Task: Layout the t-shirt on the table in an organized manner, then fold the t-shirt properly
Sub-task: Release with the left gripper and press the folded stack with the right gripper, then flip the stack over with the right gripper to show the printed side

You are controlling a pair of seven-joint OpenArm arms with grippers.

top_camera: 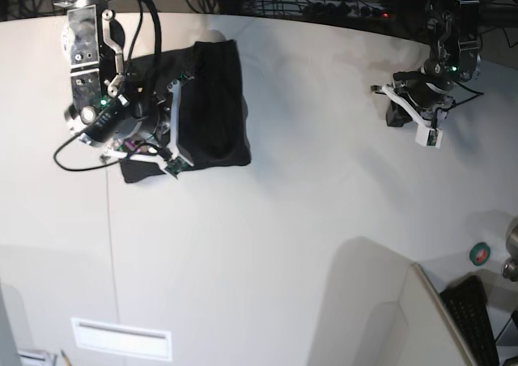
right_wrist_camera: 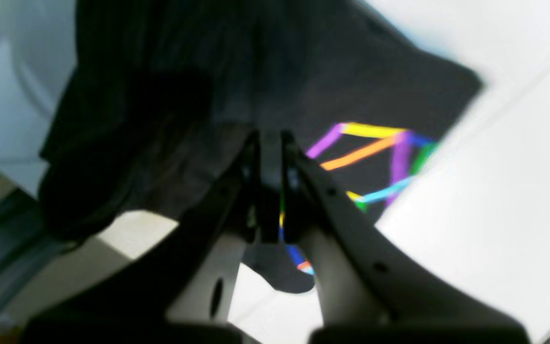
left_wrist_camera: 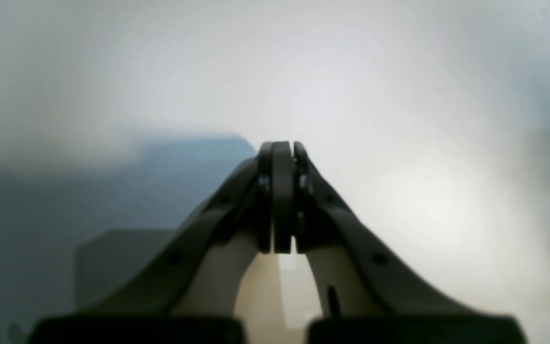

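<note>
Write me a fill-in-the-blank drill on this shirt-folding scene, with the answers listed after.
1. The t-shirt is mostly ____ in colour.
2. The right hand is shut on the ____.
3. The left hand holds ____ and is shut.
4. The shirt lies on a ____ table.
Answers: black; t-shirt; nothing; white

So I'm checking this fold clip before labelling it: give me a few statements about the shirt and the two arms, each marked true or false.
1. The right gripper is shut on the t-shirt. True.
2. The left gripper holds a sleeve. False: its jaws are shut on nothing, over bare table.
3. The t-shirt lies spread flat with both sleeves out. False: it is bunched in a compact dark heap.
4. A multicoloured line print shows in the right wrist view. True.
5. Both arms are at the shirt. False: the left arm is far from it.
</note>
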